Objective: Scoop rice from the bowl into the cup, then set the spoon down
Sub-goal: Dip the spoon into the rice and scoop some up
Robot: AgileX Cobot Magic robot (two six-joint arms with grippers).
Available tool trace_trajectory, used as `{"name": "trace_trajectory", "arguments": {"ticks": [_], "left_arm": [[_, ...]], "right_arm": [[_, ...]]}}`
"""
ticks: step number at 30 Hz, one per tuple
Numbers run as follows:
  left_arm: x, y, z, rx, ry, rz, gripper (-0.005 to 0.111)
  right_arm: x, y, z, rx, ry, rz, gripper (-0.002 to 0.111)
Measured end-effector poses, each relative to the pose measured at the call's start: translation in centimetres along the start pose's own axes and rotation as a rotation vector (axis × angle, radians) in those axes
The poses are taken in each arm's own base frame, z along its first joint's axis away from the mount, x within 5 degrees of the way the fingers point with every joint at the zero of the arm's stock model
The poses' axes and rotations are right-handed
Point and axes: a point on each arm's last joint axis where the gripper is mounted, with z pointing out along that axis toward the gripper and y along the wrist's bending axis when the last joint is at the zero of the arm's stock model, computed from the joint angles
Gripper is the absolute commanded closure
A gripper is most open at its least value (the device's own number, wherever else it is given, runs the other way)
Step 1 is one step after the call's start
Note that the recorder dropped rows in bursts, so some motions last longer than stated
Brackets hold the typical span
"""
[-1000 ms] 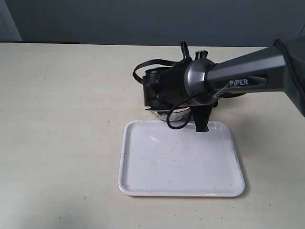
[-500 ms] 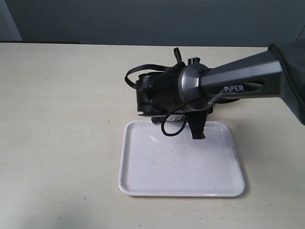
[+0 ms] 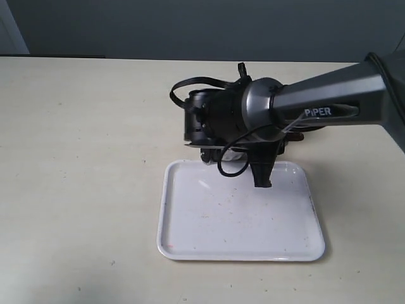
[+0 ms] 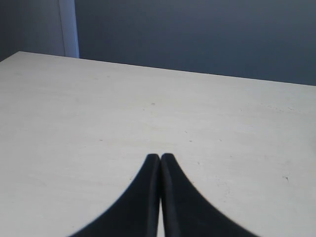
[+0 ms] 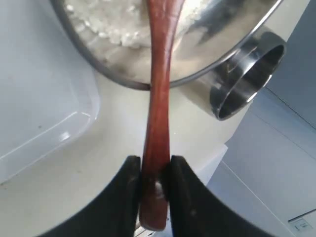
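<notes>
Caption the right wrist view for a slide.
The right gripper clamps the spoon, reaching over the bowl of rice; the cup sits alongside.

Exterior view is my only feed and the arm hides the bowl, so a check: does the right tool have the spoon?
Observer: Yes, the right tool is shut on the spoon handle.
Operator: Where is the spoon's head?
Observer: The handle crosses the bowl rim above the rice; the head is cut off by the frame.
Operator: And the cup?
Observer: The cup is right beside the bowl; whether it holds rice I cannot tell.
</notes>
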Motion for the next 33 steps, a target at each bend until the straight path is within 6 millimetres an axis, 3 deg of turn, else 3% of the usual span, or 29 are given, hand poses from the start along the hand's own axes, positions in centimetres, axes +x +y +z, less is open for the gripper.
{"name": "trace_trajectory", "arguments": {"ticks": [8, 15, 25, 33], "left_arm": [[0.0, 0.0, 0.0, 0.0, 0.0, 0.0, 0.106], [0.0, 0.0, 0.0, 0.0, 0.0, 0.0, 0.106], [0.0, 0.0, 0.0, 0.0, 0.0, 0.0, 0.106], [0.0, 0.0, 0.0, 0.0, 0.0, 0.0, 0.106]], "right_arm": [[0.0, 0.3, -0.5, -0.082, -0.01, 0.092, 0.109], [-0.6, -2.5, -2.0, -0.176, -0.094, 0.26, 0.109], [1.0, -3.8, 0.7, -0.442, -0.081, 0.399, 0.109], [1.2, -3.5, 1.1, -0.596, -0.101, 0.434, 0.109]]}}
